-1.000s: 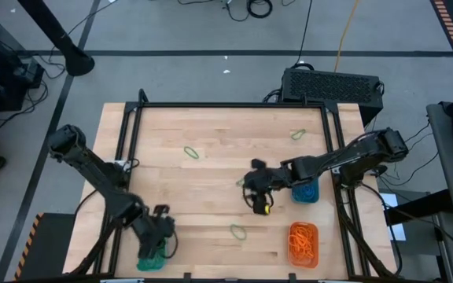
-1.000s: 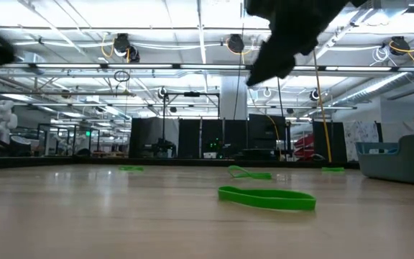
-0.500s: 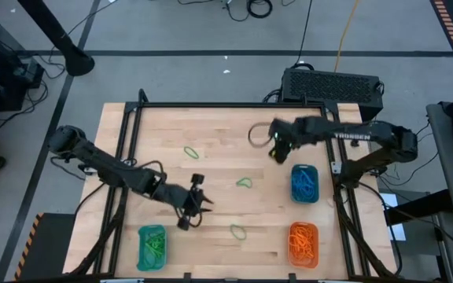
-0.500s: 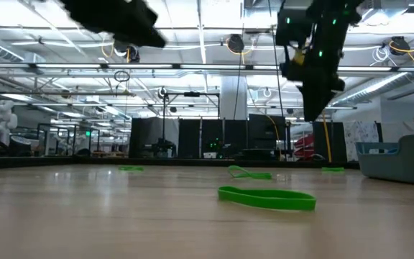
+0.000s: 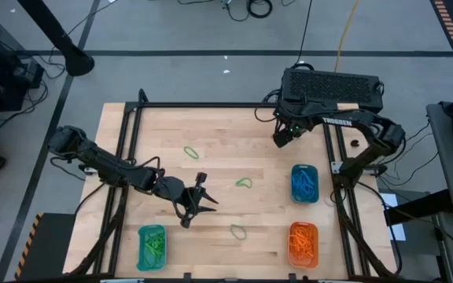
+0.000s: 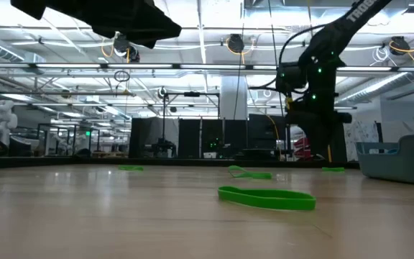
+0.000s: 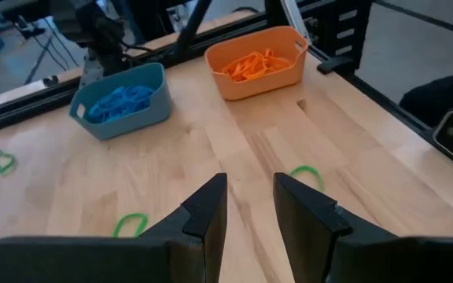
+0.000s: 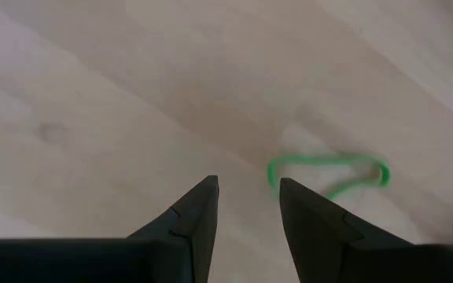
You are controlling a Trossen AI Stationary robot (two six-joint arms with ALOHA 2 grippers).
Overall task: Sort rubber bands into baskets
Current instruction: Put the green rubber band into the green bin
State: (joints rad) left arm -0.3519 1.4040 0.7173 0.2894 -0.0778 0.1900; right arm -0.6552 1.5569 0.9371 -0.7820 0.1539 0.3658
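Right gripper (image 8: 246, 200) hovers empty, fingers parted, over the table's (image 5: 211, 126) far right corner; a green rubber band (image 8: 327, 170) lies flat just ahead, long axis crosswise to the fingers. Risk: fingers skid off the thin loop. Left gripper (image 7: 250, 204), parted and empty, hangs mid-table.

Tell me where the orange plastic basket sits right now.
In the high view, the orange plastic basket sits at the table's near right corner, holding orange bands, just in front of the teal-blue basket of blue bands.
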